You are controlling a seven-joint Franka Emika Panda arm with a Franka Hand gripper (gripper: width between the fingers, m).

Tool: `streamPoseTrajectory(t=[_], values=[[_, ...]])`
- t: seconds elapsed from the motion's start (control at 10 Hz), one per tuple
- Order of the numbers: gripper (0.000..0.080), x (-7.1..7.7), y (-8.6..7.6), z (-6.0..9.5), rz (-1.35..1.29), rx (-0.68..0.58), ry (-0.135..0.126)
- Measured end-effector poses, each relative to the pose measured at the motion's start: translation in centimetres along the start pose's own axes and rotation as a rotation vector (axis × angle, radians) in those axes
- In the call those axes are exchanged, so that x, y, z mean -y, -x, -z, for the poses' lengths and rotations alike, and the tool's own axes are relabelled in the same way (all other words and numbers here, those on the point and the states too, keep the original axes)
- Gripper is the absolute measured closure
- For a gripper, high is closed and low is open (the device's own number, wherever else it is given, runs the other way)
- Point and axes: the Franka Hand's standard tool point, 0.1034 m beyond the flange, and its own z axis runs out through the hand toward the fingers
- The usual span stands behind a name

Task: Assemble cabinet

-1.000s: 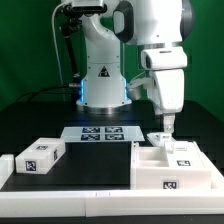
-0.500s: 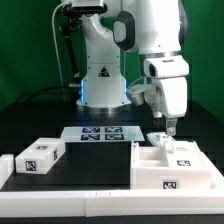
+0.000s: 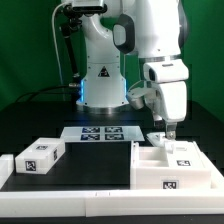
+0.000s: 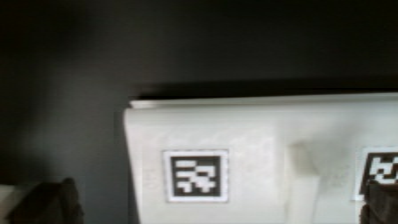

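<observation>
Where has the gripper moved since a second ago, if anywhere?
Yes: the gripper went down.

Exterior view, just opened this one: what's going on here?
The arm's pincer hangs low over the back of the white cabinet body at the exterior view's right, close above a small block there. The pictures do not show whether it touches the block, but it is open. A second tagged block lies loose at the exterior view's left, far from the arm. The marker board lies flat further back between them.
</observation>
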Motion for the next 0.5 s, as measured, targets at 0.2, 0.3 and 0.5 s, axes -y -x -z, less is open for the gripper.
streamPoseTrajectory(t=[0.2, 0.3, 0.5], values=[[0.0002, 0.9, -0.5, -1.4, -0.014, -0.018, -0.008], [0.0002, 1.2, -0.4, -1.7, -0.017, -0.019, -0.016], [0.0007, 1.2, -0.4, -1.8, -0.021, -0.022, -0.014]])
